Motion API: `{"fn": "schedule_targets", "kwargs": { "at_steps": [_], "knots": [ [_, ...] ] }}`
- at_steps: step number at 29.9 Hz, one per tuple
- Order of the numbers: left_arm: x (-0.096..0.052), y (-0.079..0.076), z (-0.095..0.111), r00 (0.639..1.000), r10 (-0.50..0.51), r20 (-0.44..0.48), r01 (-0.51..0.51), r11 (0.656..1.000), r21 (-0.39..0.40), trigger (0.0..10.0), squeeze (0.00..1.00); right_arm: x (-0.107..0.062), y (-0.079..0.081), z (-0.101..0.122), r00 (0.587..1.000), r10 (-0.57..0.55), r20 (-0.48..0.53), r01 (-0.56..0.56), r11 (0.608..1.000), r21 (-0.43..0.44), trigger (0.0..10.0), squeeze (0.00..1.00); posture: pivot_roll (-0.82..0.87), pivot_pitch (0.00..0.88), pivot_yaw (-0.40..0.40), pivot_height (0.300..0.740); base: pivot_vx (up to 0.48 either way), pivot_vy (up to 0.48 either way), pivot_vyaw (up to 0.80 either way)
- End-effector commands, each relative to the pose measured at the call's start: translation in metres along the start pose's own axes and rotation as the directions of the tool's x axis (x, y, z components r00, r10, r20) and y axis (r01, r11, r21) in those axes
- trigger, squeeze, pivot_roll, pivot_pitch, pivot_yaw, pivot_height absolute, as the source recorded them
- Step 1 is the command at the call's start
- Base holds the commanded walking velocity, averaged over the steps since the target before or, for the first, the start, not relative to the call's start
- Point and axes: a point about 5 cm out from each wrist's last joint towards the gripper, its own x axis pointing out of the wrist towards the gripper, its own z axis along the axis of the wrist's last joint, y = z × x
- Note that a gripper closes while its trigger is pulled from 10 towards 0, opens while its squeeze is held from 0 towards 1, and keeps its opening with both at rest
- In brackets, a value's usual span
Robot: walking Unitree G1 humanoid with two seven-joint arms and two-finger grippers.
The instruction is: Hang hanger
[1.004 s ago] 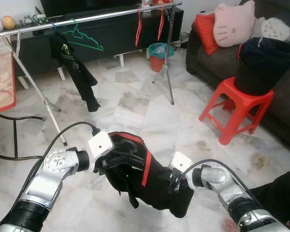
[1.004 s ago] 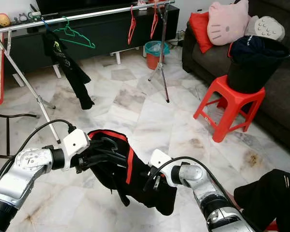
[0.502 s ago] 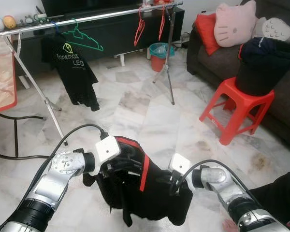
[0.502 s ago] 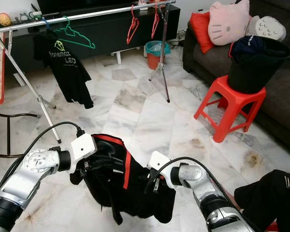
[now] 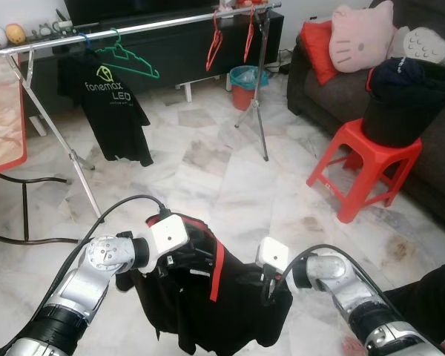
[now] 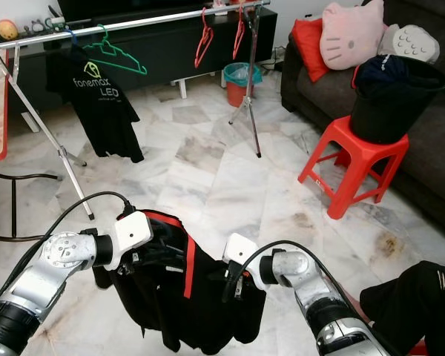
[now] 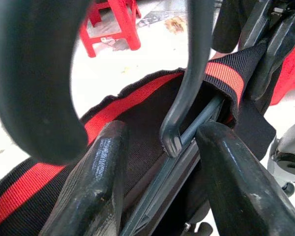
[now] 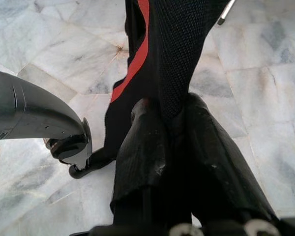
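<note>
A limp black garment (image 5: 208,293) with a red stripe hangs between both arms, low over the veined marble floor (image 5: 230,178). The left tool (image 7: 157,162) is clamped on its ribbed collar and the smooth grey hanger (image 7: 184,103) hooked there. The right tool (image 8: 169,147) is pinched tight on the mesh fabric at the garment's other side.

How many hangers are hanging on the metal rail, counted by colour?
Green hanger: 1
Red hangers: 2
Blue hanger, carrying the black T-shirt: 1
Total: 4
</note>
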Motion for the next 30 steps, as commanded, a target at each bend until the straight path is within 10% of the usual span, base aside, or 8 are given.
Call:
{"fn": "schedule_targets", "kwargs": {
  "at_steps": [1, 2, 5, 12, 13, 30],
  "knots": [
    [0.002, 0.001, 0.006, 1.0, -0.012, 0.022, 0.011, 1.0, 0.013, 10.0, 0.0, 0.0, -0.001, 0.008, 1.0, 0.003, 0.03, -0.002, 1.0, -0.032, 10.0, 0.0, -0.05, 0.028, 0.002, 0.74, 0.0, 0.0, 0.0],
    [0.002, 0.001, 0.005, 1.0, -0.017, 0.022, 0.017, 1.0, 0.013, 4.9, 0.0, 0.0, -0.002, 0.008, 1.0, 0.001, 0.031, 0.0, 1.0, -0.031, 10.0, 0.0, -0.05, 0.028, 0.002, 0.74, 0.0, 0.0, 0.0],
    [0.002, 0.001, 0.005, 1.0, -0.022, 0.022, 0.021, 1.0, 0.015, 2.5, 0.0, 0.001, -0.002, 0.009, 1.0, -0.001, 0.031, 0.002, 0.999, -0.032, 10.0, 0.0, -0.05, 0.028, 0.002, 0.74, 0.0, 0.0, 0.0],
    [0.001, -0.007, 0.004, 0.995, -0.098, 0.026, 0.098, 0.995, -0.008, 1.4, 0.0, 0.0, -0.003, 0.01, 1.0, -0.004, 0.03, 0.005, 0.999, -0.038, 10.0, 0.0, -0.05, 0.027, 0.002, 0.74, 0.0, 0.0, 0.0],
    [0.001, -0.007, 0.004, 0.995, -0.1, 0.029, 0.101, 0.995, -0.009, 0.0, 0.0, 0.0, -0.003, 0.01, 1.0, -0.003, 0.029, 0.005, 0.999, -0.04, 10.0, 0.0, -0.05, 0.027, 0.002, 0.74, 0.0, 0.0, 0.0],
    [0.002, -0.014, 0.005, 0.986, -0.163, 0.035, 0.164, 0.986, -0.029, 0.0, 0.0, 0.002, -0.002, 0.011, 1.0, 0.003, 0.024, -0.002, 0.999, -0.047, 10.0, 0.0, -0.05, 0.024, 0.001, 0.74, 0.0, 0.0, 0.0]
  ]
}}
